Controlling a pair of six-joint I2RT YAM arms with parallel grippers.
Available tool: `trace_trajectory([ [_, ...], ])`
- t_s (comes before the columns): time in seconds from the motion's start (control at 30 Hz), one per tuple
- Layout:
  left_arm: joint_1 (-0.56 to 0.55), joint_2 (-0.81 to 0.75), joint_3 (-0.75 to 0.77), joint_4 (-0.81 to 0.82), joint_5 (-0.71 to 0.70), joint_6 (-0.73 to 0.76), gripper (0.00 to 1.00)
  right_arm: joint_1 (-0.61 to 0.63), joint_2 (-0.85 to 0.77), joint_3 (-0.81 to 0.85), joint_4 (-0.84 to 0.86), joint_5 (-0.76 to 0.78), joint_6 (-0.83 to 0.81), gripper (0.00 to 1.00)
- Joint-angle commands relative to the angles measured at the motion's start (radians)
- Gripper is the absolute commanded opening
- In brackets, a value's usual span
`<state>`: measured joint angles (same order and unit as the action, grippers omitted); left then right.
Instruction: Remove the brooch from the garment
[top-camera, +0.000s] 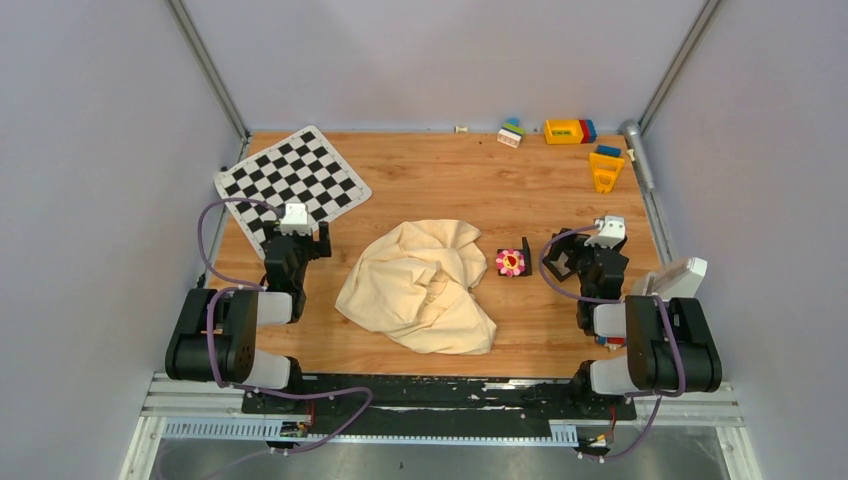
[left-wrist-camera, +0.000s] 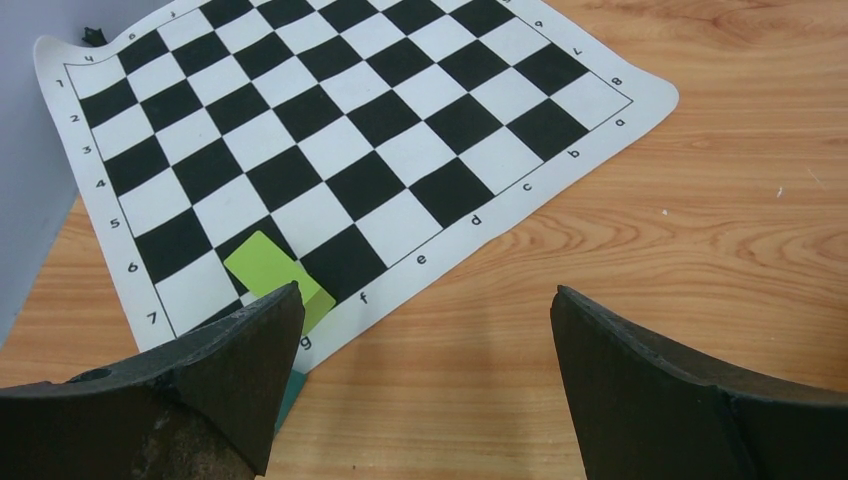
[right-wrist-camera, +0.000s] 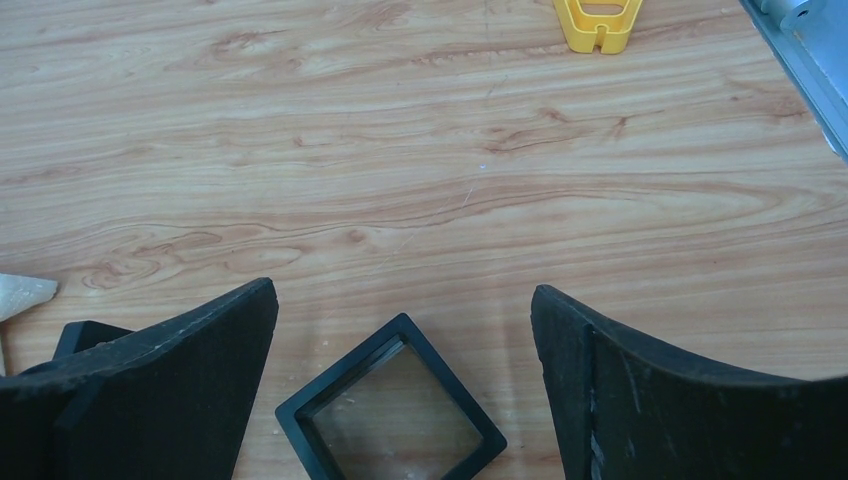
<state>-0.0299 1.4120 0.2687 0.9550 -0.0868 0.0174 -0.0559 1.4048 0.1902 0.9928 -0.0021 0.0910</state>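
Garment (top-camera: 420, 285), cream and crumpled, lies in a heap on the wooden table (top-camera: 450, 190). The brooch (top-camera: 510, 263), a tiny pink flower with a yellow centre, is off the cloth. It rests on a small black stand just beside the garment's right edge.

Further right of the garment, beyond the brooch, the right gripper (right-wrist-camera: 402, 295) hangs low over the wood. Its fingers (right-wrist-camera: 640, 400) are spread wide with nothing between them. A black square frame (right-wrist-camera: 390, 418) lies flat on the table under that gap, and a tip of the garment shows at the left edge of the right wrist view.

To the left of the garment, well apart from it, the left gripper (left-wrist-camera: 427, 300) is likewise spread wide and grips nothing. A checkered mat (top-camera: 292, 180) lies to the far left of the garment. A green block (left-wrist-camera: 272, 272) lies on it near its edge, partly hidden by a finger.

Toy blocks (top-camera: 568, 131) in yellow, blue and red sit far beyond the garment's right side, well apart from it. One yellow block (right-wrist-camera: 598, 20) shows at the top of the right wrist view.
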Motion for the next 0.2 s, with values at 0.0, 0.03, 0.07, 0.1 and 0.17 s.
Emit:
trace_trajectory([
  [0.0, 0.008, -0.004, 0.022, 0.056, 0.004, 0.021, 1.0, -0.005, -0.016, 0.022, 0.047, -0.013, -0.004, 1.0],
  [0.03, 0.008, -0.004, 0.023, 0.054, 0.004, 0.021, 1.0, -0.005, -0.016, 0.023, 0.046, -0.013, -0.004, 1.0],
  [0.07, 0.008, -0.004, 0.026, 0.053, 0.006, 0.021, 1.0, -0.005, -0.016, 0.023, 0.047, -0.013, -0.004, 1.0],
  [0.1, 0.008, -0.003, 0.028, 0.05, 0.007, 0.023, 1.0, -0.005, -0.016, 0.023, 0.046, -0.013, -0.004, 1.0],
  [0.17, 0.008, -0.003, 0.026, 0.05, 0.008, 0.025, 1.0, -0.005, -0.017, 0.023, 0.046, -0.013, -0.004, 1.0],
])
